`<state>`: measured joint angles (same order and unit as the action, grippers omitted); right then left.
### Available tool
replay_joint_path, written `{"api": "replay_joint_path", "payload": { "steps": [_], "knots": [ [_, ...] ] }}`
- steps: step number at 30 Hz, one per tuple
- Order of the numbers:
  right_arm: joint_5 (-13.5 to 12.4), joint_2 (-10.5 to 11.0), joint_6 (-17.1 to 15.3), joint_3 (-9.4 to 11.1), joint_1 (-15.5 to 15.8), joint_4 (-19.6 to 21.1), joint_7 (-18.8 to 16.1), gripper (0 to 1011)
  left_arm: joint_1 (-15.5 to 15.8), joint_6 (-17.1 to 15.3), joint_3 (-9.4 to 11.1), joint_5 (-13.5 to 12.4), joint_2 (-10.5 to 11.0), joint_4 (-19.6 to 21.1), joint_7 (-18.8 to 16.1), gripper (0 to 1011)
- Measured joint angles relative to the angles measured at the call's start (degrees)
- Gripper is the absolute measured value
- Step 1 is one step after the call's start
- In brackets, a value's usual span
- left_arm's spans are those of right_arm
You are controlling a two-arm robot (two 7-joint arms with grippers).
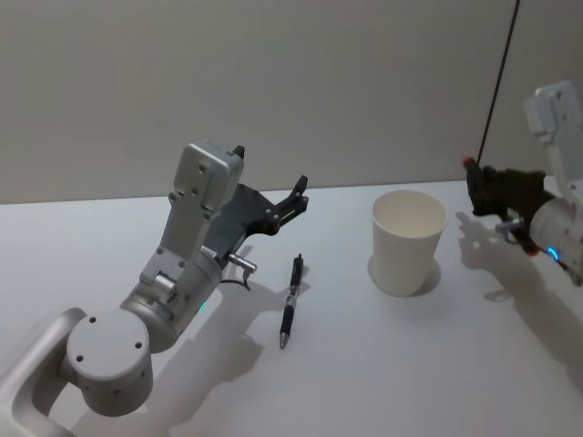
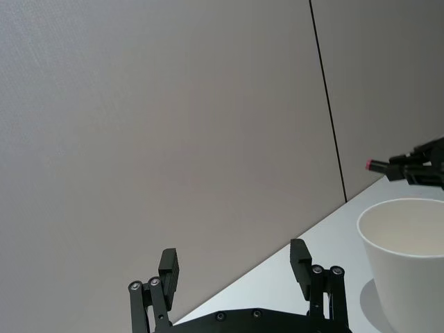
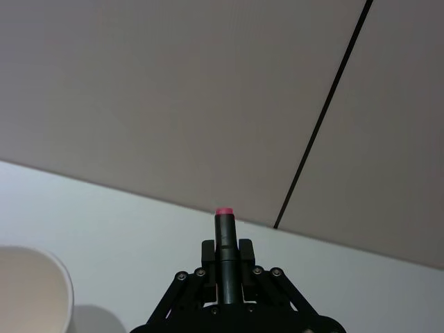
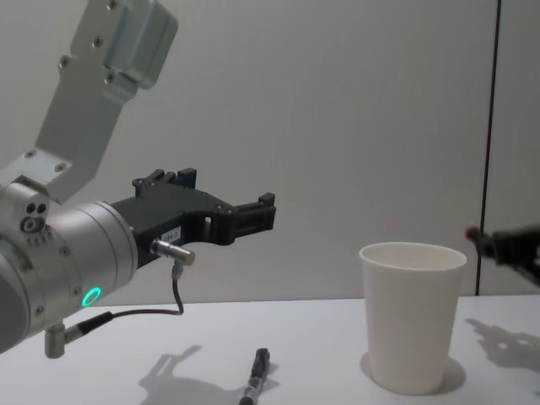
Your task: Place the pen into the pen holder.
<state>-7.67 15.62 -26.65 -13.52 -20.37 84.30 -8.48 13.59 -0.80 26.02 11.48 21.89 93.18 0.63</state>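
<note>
A black pen [image 1: 291,311] lies flat on the white table [image 1: 383,364], between my left arm and the pen holder [image 1: 408,241], a white paper cup standing upright. My left gripper [image 1: 296,196] hovers open above and behind this pen, with nothing between its fingers [image 2: 168,267]. To the right of the cup my right gripper [image 1: 475,178] hangs level with the rim, shut on a second dark pen with a pink end [image 3: 223,222]. That pink end [image 4: 470,234] points toward the cup [image 4: 412,316].
A plain grey wall with a dark vertical seam [image 1: 499,82] stands behind the table. The lying pen [image 4: 256,375] has bare white tabletop around it, and so does the cup [image 2: 409,243].
</note>
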Motion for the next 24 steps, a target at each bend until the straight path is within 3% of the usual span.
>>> {"api": "replay_joint_path", "payload": {
  "steps": [24],
  "knots": [
    [3.06,-2.32,15.1,0.33,-4.05,1.39,5.2,185,0.0,0.0,0.0,0.0,0.0,0.0,0.0,1001]
  ]
}}
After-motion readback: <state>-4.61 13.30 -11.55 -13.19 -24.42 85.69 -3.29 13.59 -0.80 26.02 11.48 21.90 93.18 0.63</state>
